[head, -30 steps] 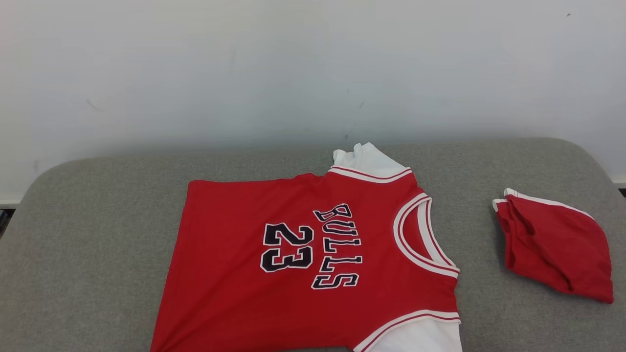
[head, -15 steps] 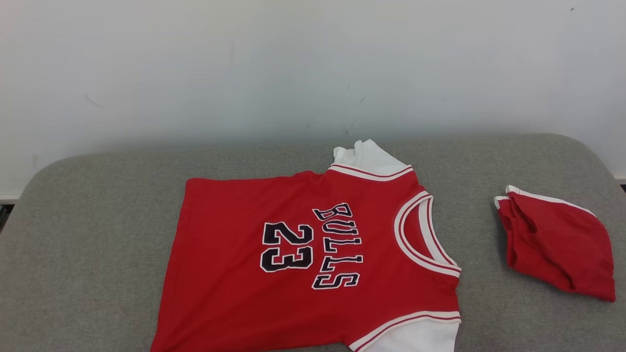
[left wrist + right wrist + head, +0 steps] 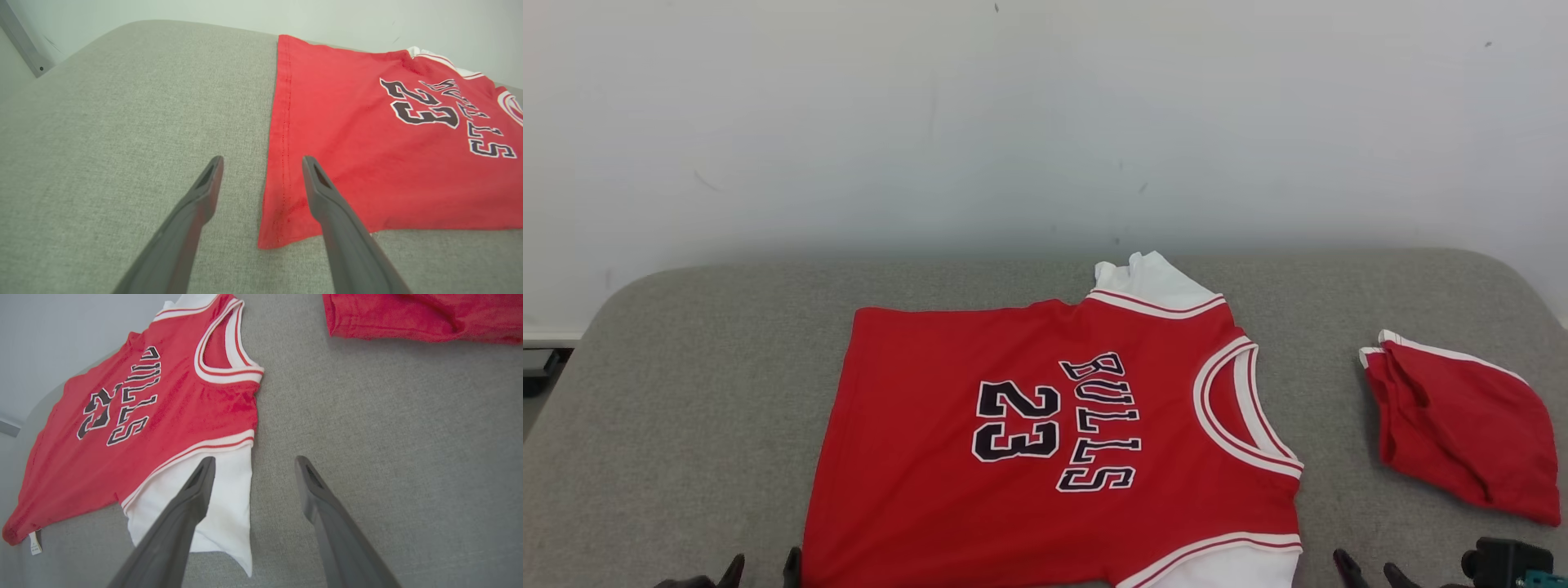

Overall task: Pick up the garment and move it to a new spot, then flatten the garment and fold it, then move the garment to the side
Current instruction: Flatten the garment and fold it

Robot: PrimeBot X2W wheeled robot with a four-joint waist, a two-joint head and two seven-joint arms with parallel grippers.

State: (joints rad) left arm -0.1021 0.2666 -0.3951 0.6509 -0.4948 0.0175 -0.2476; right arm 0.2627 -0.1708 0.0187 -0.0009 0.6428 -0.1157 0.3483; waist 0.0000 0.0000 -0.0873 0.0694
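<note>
Fingertips of your left gripper [image 3: 762, 565] and right gripper [image 3: 1364, 567] peek beside the jersey [image 3: 1045, 441], flat on the grey cushion [image 3: 686, 367]. Left wrist: fingers spread wide astride its hem corner. Right wrist: wide, one over the white sleeve [image 3: 220, 506].

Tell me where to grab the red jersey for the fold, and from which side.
Take the jersey at its two near corners: hem corner with the left tool, white sleeve with the right tool. Come from the near edge: it lies flat and sideways, and both open tools sit right by those corners.
</note>
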